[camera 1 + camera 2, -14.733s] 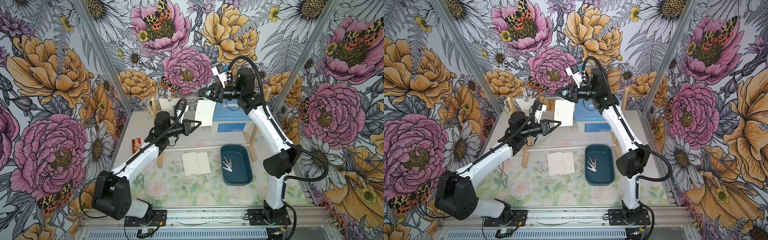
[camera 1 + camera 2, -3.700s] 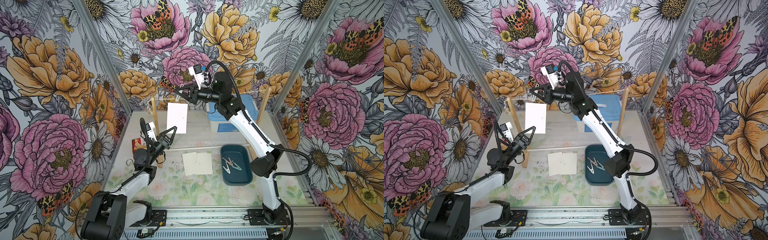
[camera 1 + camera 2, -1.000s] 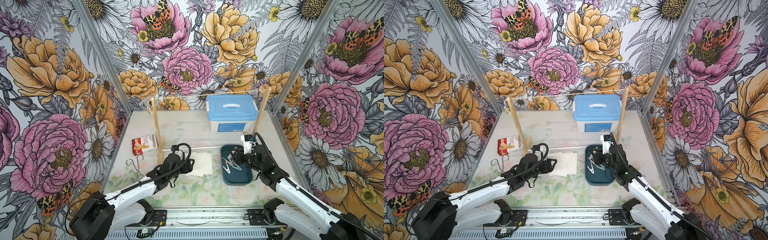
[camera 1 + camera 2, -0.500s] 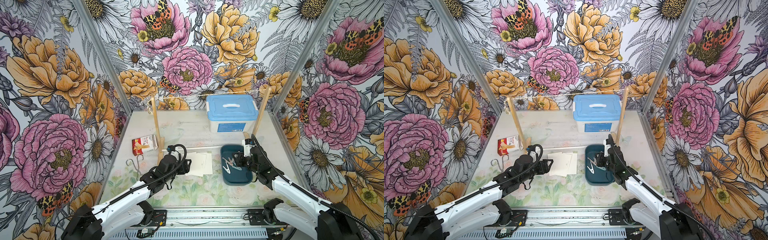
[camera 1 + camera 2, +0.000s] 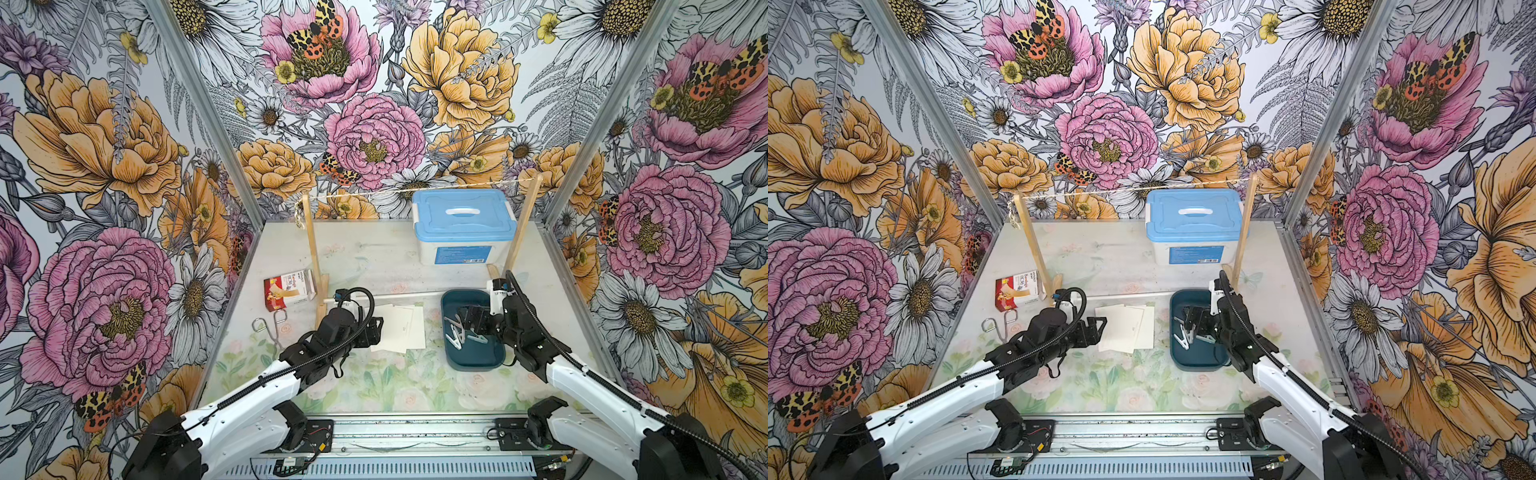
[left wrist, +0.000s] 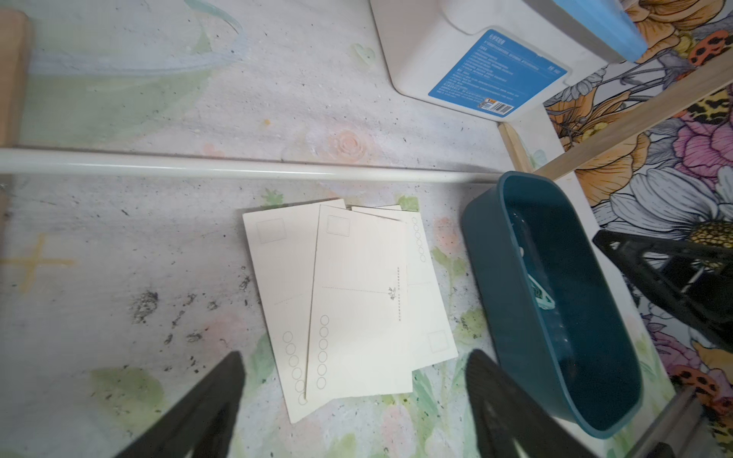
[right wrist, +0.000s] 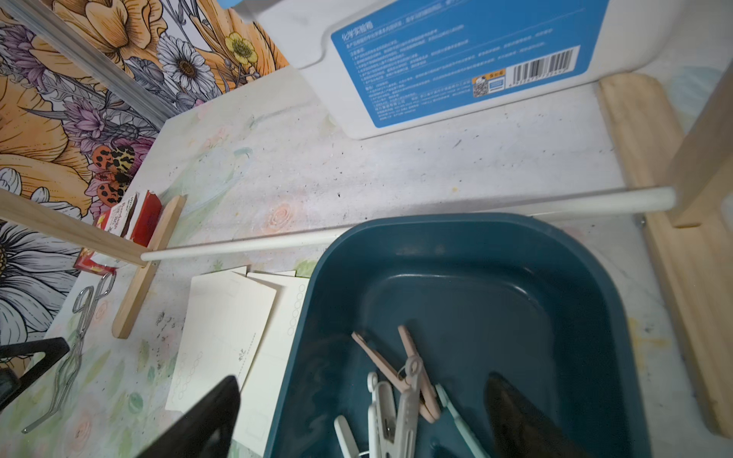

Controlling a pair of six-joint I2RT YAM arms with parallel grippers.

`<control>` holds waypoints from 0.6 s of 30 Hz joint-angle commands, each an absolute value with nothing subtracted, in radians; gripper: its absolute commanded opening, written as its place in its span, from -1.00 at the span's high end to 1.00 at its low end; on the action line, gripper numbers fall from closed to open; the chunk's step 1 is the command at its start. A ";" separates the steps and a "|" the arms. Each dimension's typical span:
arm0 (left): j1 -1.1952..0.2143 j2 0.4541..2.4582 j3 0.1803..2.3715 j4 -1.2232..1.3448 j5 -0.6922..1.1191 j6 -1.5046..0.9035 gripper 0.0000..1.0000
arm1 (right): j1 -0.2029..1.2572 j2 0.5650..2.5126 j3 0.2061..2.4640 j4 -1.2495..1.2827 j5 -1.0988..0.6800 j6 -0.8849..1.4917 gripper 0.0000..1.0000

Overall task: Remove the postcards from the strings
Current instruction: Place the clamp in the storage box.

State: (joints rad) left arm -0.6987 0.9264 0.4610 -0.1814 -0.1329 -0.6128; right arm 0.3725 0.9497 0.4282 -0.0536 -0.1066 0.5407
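1. Directly ahead of the left gripper (image 5: 378,331), whose jaws were spread wide and empty, the postcards (image 5: 401,328) were seen lying flat on the table (image 5: 374,253) in a loose, overlapping pile just past the fingertips.
2. Under the right gripper (image 7: 363,380), also spread wide with nothing held, pastel clothespins (image 7: 396,396) were heaped in a teal tray (image 5: 478,366). The fingers were poised over the tray's inside.
3. Between the two grippers, the pile and the tray were set just beside each other.
4. Slightly beyond both grippers, a thin white rod (image 5: 407,294) was laid across the table.
5. Farther off and higher, the strings (image 5: 415,189) were stretched between two wooden posts (image 5: 312,249), well apart from the pile, with a knot at the post on the left gripper's side.
6. Behind the strings, a blue-lidded box (image 5: 461,212) was placed, beyond the right gripper.
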 commanded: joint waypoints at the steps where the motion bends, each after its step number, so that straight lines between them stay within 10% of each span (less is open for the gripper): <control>1: -0.670 0.885 0.501 -0.253 -0.200 -0.570 -0.98 | 0.349 0.912 0.473 -0.113 -0.057 0.509 -0.99; 18: -0.394 0.835 0.543 -0.288 -0.561 -0.279 -0.98 | 0.238 0.916 0.546 -0.153 0.493 0.302 -0.99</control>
State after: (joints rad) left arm -0.4133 0.8246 0.5426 -0.3492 -0.4316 -0.3920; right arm 0.2569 0.9039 0.5274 -0.1753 0.3214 0.3664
